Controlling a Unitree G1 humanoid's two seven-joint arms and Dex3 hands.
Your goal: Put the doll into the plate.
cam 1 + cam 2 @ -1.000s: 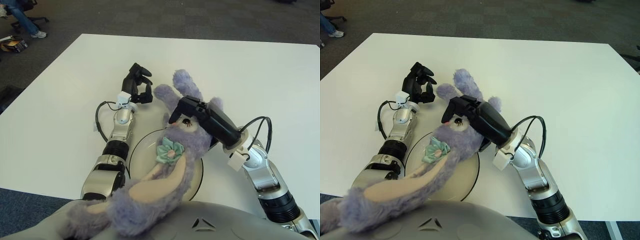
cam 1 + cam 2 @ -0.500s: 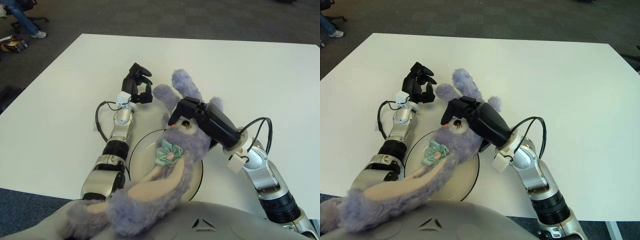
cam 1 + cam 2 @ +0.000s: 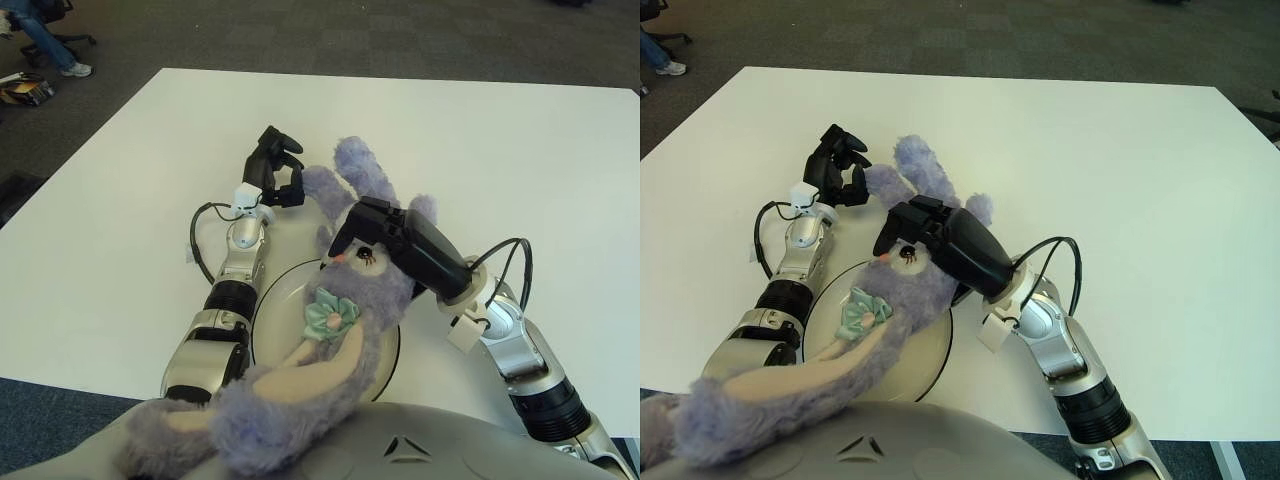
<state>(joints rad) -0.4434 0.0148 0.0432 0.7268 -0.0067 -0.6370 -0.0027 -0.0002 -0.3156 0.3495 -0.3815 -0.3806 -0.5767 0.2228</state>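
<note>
The right hand is clamped on the purple doll's head, holding it over the plate; left hand beside its ear, fingers seemingly curled, empty

plate mostly hidden under doll, right hand covering doll's head

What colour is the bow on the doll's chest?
Mint green bow with a pink centre, on the lilac doll; clearest in left eye view.

Bright, even overhead light; soft faint shadows on the white table; focus sharp throughout.
</note>
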